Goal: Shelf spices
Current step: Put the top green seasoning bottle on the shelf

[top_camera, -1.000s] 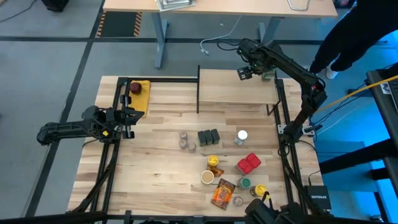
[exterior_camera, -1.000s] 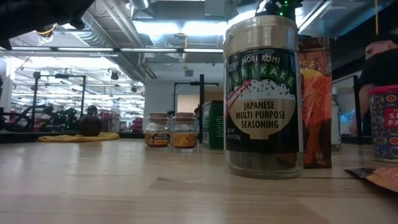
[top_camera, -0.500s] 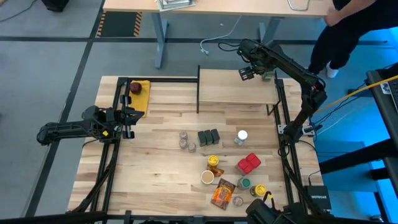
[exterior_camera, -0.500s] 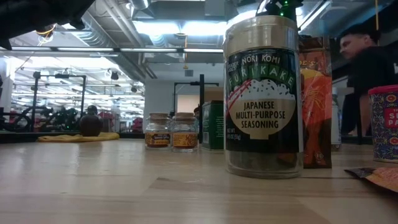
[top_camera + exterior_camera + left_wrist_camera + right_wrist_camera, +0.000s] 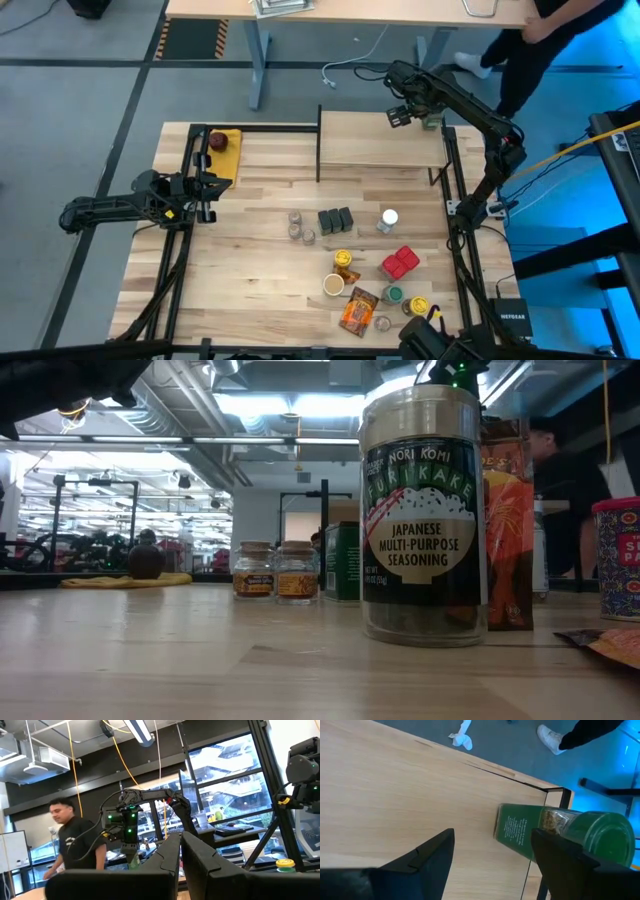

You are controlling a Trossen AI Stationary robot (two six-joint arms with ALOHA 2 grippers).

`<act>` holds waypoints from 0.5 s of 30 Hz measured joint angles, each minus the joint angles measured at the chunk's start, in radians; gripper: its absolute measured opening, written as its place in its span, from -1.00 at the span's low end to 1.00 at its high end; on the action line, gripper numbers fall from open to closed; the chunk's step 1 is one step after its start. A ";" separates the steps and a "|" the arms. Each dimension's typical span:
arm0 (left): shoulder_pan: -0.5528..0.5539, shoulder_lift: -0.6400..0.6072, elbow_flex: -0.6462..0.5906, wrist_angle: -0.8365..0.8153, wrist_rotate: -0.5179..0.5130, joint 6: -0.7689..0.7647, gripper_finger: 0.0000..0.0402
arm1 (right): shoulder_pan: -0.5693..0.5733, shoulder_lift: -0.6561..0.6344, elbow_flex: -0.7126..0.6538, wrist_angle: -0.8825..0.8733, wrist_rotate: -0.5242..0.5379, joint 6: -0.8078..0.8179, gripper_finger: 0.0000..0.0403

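Note:
The shelf (image 5: 375,145), a pale board on a black frame, stands at the table's far right. One green-lidded jar (image 5: 432,121) stands upright on its far right corner. My right gripper (image 5: 400,116) hangs open above the shelf next to that jar (image 5: 520,827) and points steeply down. The other spices stand on the tabletop near the right front: small jars (image 5: 297,226), dark tins (image 5: 335,220), red boxes (image 5: 399,262) and an orange packet (image 5: 358,311). My left gripper (image 5: 212,185) waits shut at the table's left (image 5: 180,860). My right gripper's one finger (image 5: 560,852) shows in front of the green-lidded jar's side (image 5: 555,820). Whether it touches the jar I cannot tell. The jar stands on its base on the shelf board.
A dark red round thing on a yellow pad (image 5: 220,141) lies at the table's far left. A tall furikake jar (image 5: 423,515) stands close to the low camera. A person (image 5: 545,35) moves beyond the far right corner. Most of the shelf board (image 5: 395,790) is bare.
Neither arm nor any of the spices has visibly moved. The person beyond the table's far right corner has walked along.

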 joint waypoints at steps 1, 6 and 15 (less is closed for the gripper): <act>0.000 0.000 0.000 0.000 0.000 0.000 -0.95 | 0.000 0.000 0.000 0.002 0.000 -0.002 0.35; 0.000 0.000 0.000 0.000 0.000 0.000 -0.95 | 0.000 0.000 0.000 0.037 0.000 -0.019 0.35; 0.000 0.000 0.000 0.000 0.000 -0.001 -0.95 | -0.019 0.004 0.000 0.013 -0.001 -0.021 0.35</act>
